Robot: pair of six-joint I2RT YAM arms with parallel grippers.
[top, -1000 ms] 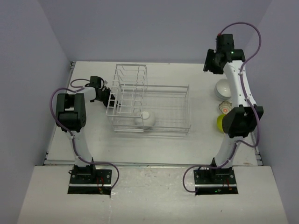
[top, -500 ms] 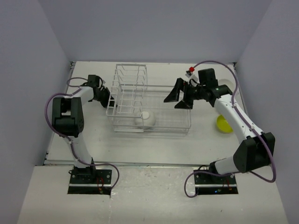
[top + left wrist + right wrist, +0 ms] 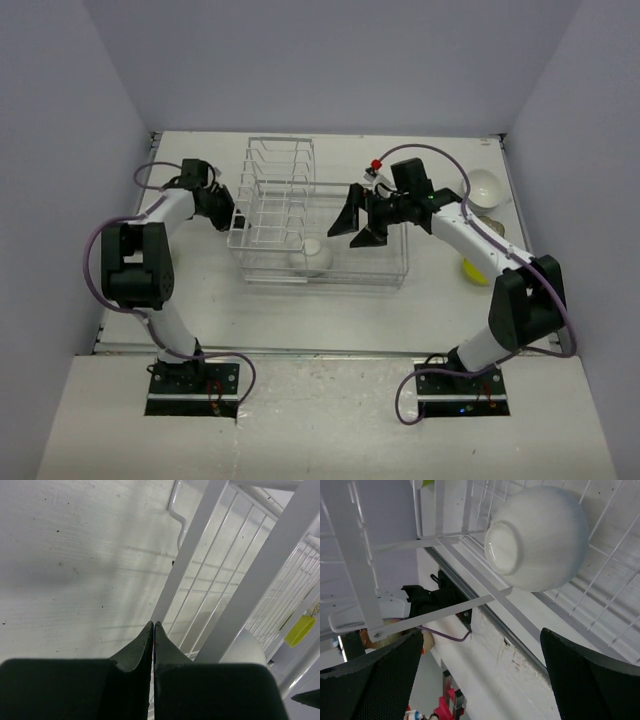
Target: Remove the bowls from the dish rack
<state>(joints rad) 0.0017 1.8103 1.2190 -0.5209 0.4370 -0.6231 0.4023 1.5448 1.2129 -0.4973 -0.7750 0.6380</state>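
The dish rack (image 3: 403,200) stands mid-table with its tall slotted section at the left end. One white bowl (image 3: 313,253) lies upside down in its low basket. My right gripper (image 3: 357,230) hangs open over the basket, just right of that bowl and above it. In the right wrist view the bowl (image 3: 540,535) sits ahead of the wide-spread fingers (image 3: 370,680), with nothing between them. My left gripper (image 3: 222,214) is shut and empty against the rack's left side; its tip (image 3: 153,626) lies by a rack bar (image 3: 192,550).
On the table to the right of the rack sit a white bowl (image 3: 485,187) and a lime-yellow bowl (image 3: 474,270), partly behind the right arm. Purple walls close in the table on three sides. The yellow bowl (image 3: 299,630) shows through the rack wires.
The right arm swung from the far right of the table to over the rack basket, and its jaws opened wide. The left gripper stayed shut beside the rack.
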